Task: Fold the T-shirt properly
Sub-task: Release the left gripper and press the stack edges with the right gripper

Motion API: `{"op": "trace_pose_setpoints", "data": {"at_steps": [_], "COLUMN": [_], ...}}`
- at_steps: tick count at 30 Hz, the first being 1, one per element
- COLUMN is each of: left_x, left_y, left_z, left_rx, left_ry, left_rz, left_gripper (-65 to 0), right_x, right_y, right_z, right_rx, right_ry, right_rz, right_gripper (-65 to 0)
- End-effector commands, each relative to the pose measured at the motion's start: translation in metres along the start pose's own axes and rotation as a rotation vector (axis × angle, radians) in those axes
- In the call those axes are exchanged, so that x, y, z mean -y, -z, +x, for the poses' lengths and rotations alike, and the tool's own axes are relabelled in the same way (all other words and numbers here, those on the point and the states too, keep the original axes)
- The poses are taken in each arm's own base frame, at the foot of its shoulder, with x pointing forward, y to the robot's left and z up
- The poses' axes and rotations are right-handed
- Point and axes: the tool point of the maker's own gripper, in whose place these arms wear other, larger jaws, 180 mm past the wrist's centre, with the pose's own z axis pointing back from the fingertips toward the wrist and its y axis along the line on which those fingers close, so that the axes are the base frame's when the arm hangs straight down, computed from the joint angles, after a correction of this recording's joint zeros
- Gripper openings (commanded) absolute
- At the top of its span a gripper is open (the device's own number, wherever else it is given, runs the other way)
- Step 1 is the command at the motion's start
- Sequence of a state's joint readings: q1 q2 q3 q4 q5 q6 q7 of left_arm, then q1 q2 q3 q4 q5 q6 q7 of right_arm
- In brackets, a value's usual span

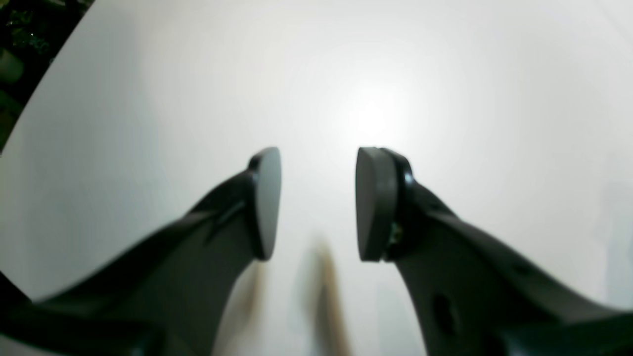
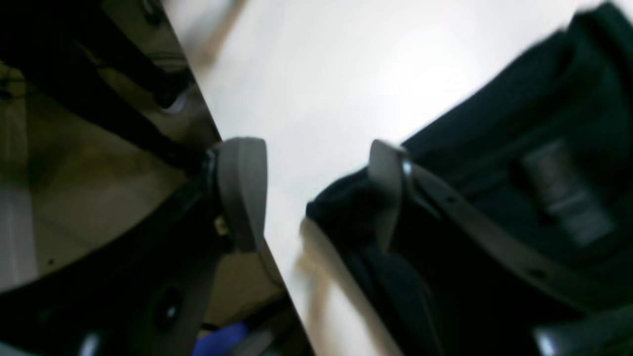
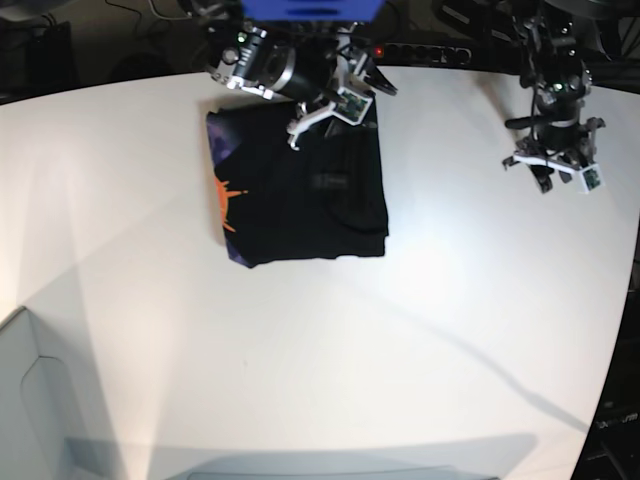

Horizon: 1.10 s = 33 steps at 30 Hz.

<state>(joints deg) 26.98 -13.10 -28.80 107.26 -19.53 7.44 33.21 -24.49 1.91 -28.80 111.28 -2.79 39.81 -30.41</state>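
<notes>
The black T-shirt (image 3: 300, 190) lies folded into a rough rectangle on the white table (image 3: 330, 340), with an orange and purple print (image 3: 224, 203) along its left edge. My right gripper (image 3: 332, 110) is open high above the shirt's far edge. In the right wrist view, the right gripper (image 2: 314, 193) has one finger over the black cloth (image 2: 494, 148) and the other over the table edge. A pale label (image 2: 561, 193) shows on the cloth. My left gripper (image 3: 562, 178) is open and empty over bare table at the far right, as the left wrist view (image 1: 319, 202) also shows.
A power strip (image 3: 420, 52) and cables lie beyond the table's back edge. A grey box (image 3: 30, 400) stands at the front left. The table's curved edge (image 3: 625, 330) runs down the right side.
</notes>
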Motion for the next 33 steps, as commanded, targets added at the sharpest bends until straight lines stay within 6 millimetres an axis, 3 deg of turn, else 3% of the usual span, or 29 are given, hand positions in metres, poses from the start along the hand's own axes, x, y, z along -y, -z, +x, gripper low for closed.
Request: {"op": "trace_pose_setpoints", "data": {"at_steps": [1, 6, 9, 13, 20, 24, 29, 33], "left_x": [-0.007, -0.019, -0.020, -0.016, -0.008, 0.011, 0.085, 0.164], "left_y": [-0.003, -0.005, -0.007, -0.006, -0.010, -0.018, -0.021, -0.034], "left_z": [0.016, 0.015, 0.013, 0.011, 0.018, 0.021, 0.003, -0.013], "left_rx": [0.051, 0.050, 0.044, 0.040, 0.063, 0.084, 0.041, -0.007], "left_ry": [0.013, 0.008, 0.012, 0.013, 0.002, -0.028, -0.071, -0.118], "left_rz": [0.017, 0.046, 0.047, 0.039, 0.020, -0.017, -0.187, -0.370], "left_gripper": [-40.7, -40.7, -40.7, -40.7, -40.7, -40.7, -36.6, -28.8], "right_x": [0.000, 0.042, 0.054, 0.046, -0.003, 0.012, 0.060, 0.101], "right_y": [-0.005, -0.015, -0.006, 0.010, 0.023, 0.010, -0.019, -0.041], "right_z": [0.020, 0.014, -0.001, -0.028, -0.034, -0.021, -0.004, -0.008], "right_rx": [0.071, 0.058, 0.023, -0.041, -0.072, -0.042, 0.003, -0.004], "right_ry": [-0.004, 0.007, 0.038, 0.087, 0.028, -0.012, -0.027, 0.001], "right_rz": [-0.003, -0.116, -0.126, -0.079, 0.070, 0.027, -0.135, -0.268], "right_gripper": [-31.5, -31.5, -31.4, -31.4, -31.6, -31.7, -31.5, -31.4]}}
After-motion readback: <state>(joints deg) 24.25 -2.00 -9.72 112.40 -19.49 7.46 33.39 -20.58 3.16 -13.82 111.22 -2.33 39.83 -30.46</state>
